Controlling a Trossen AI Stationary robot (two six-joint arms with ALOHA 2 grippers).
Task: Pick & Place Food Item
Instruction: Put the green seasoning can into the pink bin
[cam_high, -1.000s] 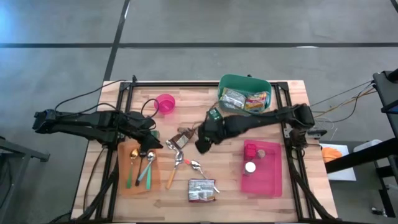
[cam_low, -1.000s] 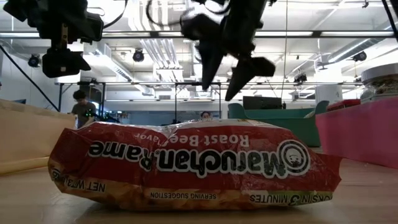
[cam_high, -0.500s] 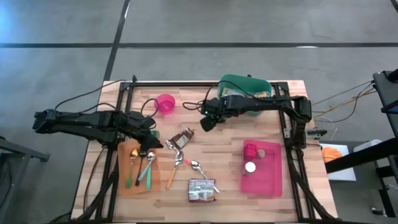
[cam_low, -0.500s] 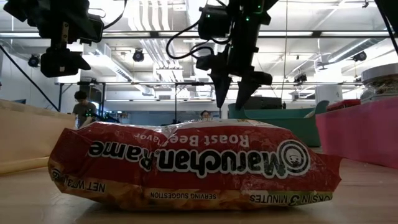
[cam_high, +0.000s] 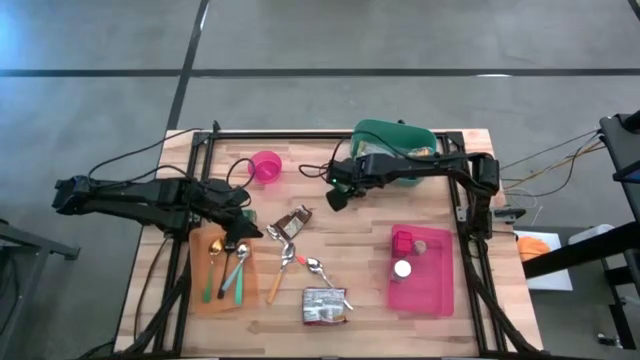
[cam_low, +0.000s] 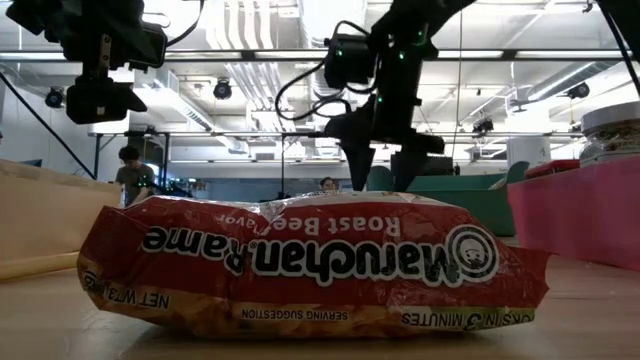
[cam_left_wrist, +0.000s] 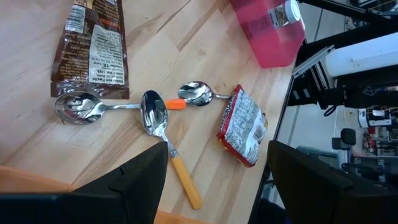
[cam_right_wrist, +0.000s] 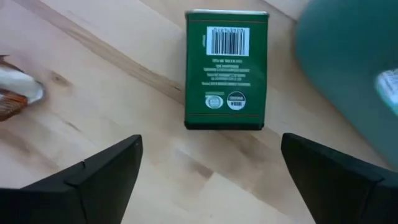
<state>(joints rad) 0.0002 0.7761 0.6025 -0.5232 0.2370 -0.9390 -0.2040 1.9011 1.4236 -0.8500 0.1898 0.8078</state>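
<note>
Pale wooden table, dark frame rails. Grey floor with dark seams across the frame's top. Right gripper upper centre, fingers spread, empty, over green box beside teal bin. Left gripper centre-left, fingers parted, empty. Ramen packet bottom centre.

The red noodle packet, seen upside down in the low view, reads "Maruchan Rame" in big white letters, "Roast Beef Flavor" along its upper edge, "NET WT" at one lower corner, "SERVING SUGGESTION" along the bottom, and "3 MINUTES" near the other corner.

The brown packet in the left wrist view carries a white panel headed "Nutrition Facts"; the lines beneath are too small to read.

The green box in the right wrist view bears a barcode with digits too blurred to read, small print and two round seals.
</note>
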